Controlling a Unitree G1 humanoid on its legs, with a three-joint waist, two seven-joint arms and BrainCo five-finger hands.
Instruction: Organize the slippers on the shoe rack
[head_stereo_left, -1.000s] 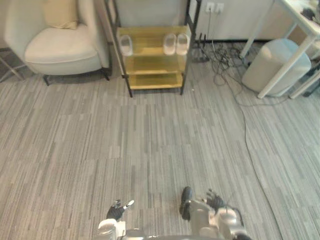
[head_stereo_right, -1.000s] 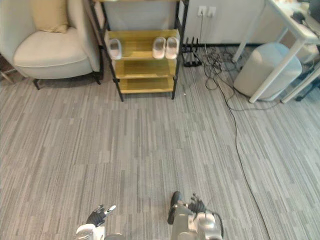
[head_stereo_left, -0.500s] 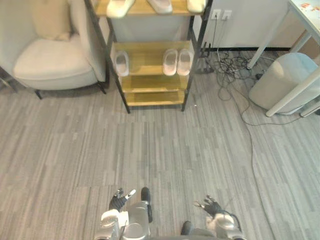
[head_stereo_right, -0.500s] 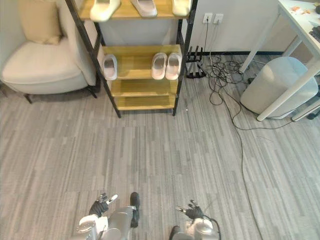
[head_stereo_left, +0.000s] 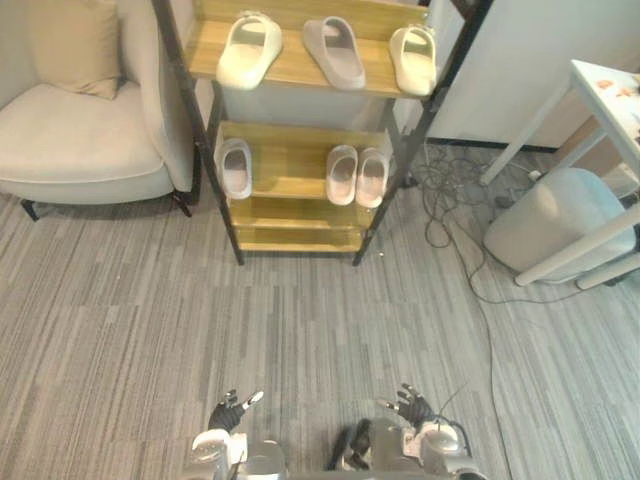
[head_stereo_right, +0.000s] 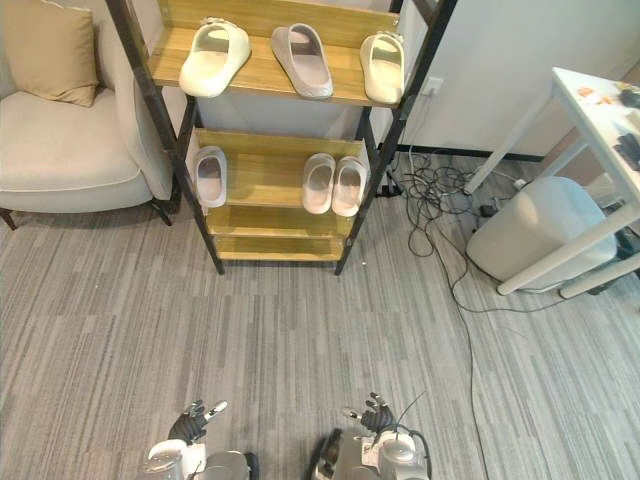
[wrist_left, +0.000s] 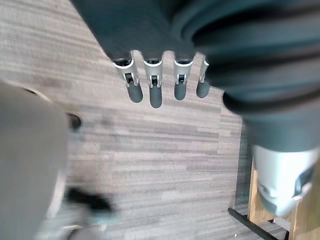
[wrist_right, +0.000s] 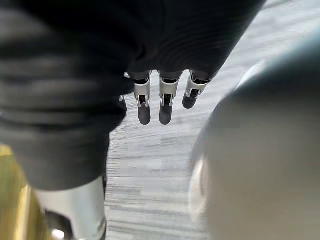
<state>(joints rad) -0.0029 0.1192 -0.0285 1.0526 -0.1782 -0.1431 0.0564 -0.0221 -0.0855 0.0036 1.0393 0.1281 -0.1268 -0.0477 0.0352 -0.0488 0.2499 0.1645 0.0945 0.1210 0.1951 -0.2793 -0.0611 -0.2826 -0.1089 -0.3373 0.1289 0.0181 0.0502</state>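
- Since half a second ago my head view has shifted. The shoe rack (head_stereo_left: 290, 160) now sits closer, and its top shelf is in full sight. That is the camera moving, not the things.
- On the top shelf I see three slippers apart from one another: a left cream slipper (head_stereo_left: 248, 50), a grey slipper (head_stereo_left: 335, 52) in the middle, and a right cream slipper (head_stereo_left: 413, 60). The first two lie at angles to each other.
- On the middle shelf a single pale slipper (head_stereo_left: 236, 168) lies at the left end. A pale pair (head_stereo_left: 343, 175) lies side by side, touching, at the right end.
- My left hand (head_stereo_left: 228, 412) hangs low over the carpet (head_stereo_left: 300, 320), well short of the rack. Its fingers (wrist_left: 155, 92) are straight and hold nothing.
- My right hand (head_stereo_left: 410, 405) is level with it. Its fingers (wrist_right: 165, 107) are also straight and empty.
- An armchair (head_stereo_left: 80, 140) stands just left of the rack, and a white worktop (head_stereo_left: 610, 95) stands off to the right.
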